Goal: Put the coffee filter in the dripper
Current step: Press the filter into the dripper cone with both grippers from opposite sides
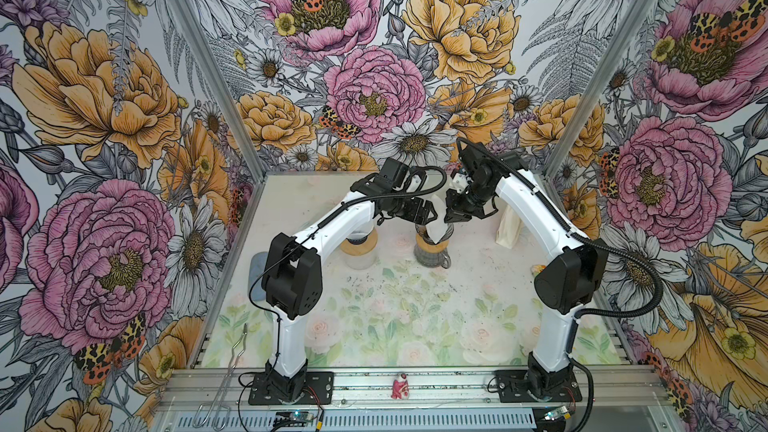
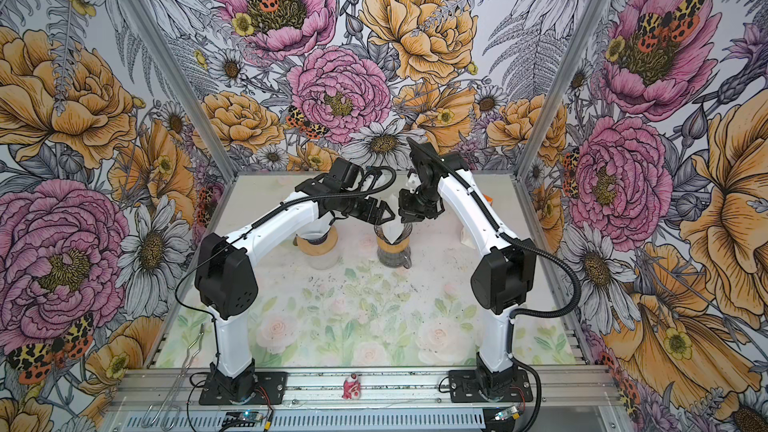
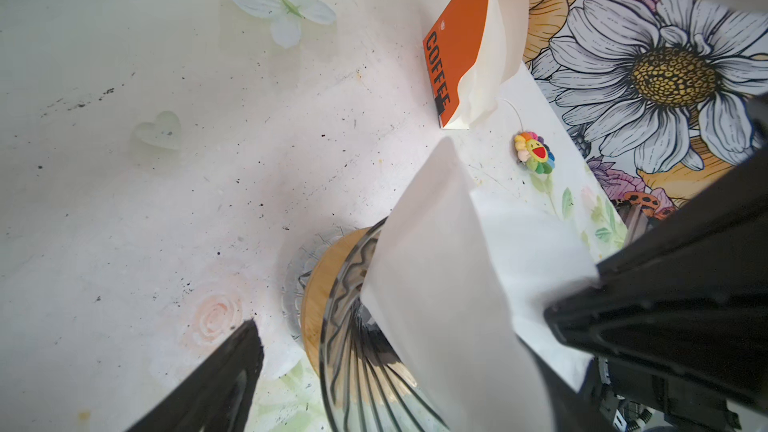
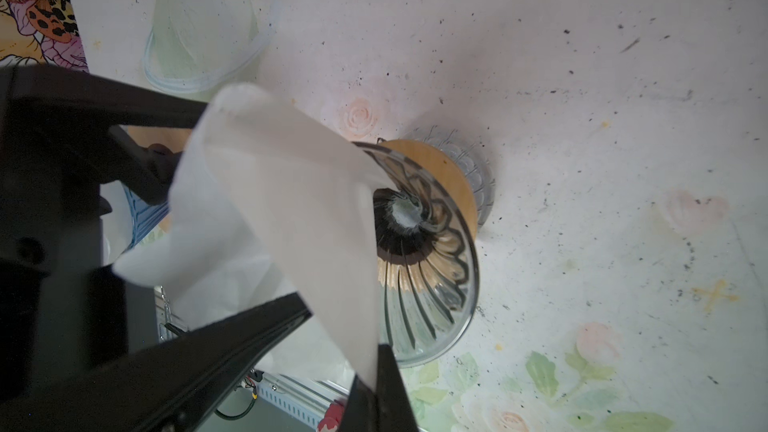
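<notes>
Floral bench [image 1: 374, 305] | filter [image 4: 282, 184] partly in dripper [image 4: 436, 284] | right claw [image 1: 450, 217] pinching filter | left claw [image 1: 430, 214] open alongside

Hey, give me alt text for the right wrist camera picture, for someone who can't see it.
A white paper coffee filter leans partly into a ribbed glass dripper with a wooden collar, one edge pinched by the black fingers of the right gripper. The pale floral table around it is speckled with dark crumbs.

Coffee filter [image 1: 437, 227] partly in dripper [image 1: 428, 249], jar [image 1: 360, 257] left, coffee bag [image 1: 509, 228] right.
</notes>
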Robot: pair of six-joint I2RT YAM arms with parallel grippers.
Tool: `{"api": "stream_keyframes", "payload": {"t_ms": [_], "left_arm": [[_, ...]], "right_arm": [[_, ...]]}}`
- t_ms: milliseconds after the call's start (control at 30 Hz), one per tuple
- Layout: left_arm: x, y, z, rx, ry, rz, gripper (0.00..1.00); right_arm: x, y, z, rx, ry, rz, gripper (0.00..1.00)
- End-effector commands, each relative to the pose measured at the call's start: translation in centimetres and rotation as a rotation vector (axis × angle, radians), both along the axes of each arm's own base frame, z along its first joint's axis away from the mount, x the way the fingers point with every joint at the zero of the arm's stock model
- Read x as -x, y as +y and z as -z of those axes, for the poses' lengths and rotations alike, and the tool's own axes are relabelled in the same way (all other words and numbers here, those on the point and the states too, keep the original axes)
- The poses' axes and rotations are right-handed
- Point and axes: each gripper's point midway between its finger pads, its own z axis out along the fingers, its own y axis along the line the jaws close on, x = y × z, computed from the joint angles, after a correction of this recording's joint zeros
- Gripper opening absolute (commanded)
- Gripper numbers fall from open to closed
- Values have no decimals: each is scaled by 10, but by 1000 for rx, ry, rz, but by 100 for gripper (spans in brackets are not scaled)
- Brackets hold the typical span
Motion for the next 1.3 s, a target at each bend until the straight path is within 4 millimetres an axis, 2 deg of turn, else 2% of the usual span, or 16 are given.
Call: {"api": "stream_keyframes", "payload": {"t_ms": [0, 267, 467, 767, 900, 1267], "left_arm": [[-5, 6, -8, -17, -31, -11, 83], [-7, 8, -1, -21, -13, -16, 79], [-8, 8, 3, -27, -5, -20, 76], [-10, 21, 12, -97, 1, -63, 73], [-9, 21, 11, -98, 5, -63, 73], [-10, 21, 15, -106, 14, -74, 73]], "right_arm": [[-7, 4, -9, -2, -58, -22, 3], [-11, -5, -11, 48, -95, -7, 12], [-12, -7, -12, 72, -123, -10, 15], [-12, -14, -9, 158, -182, -21, 21], [-13, -21, -1, 199, -188, -8, 24], [-18, -22, 15, 208, -197, 1, 27]]}}
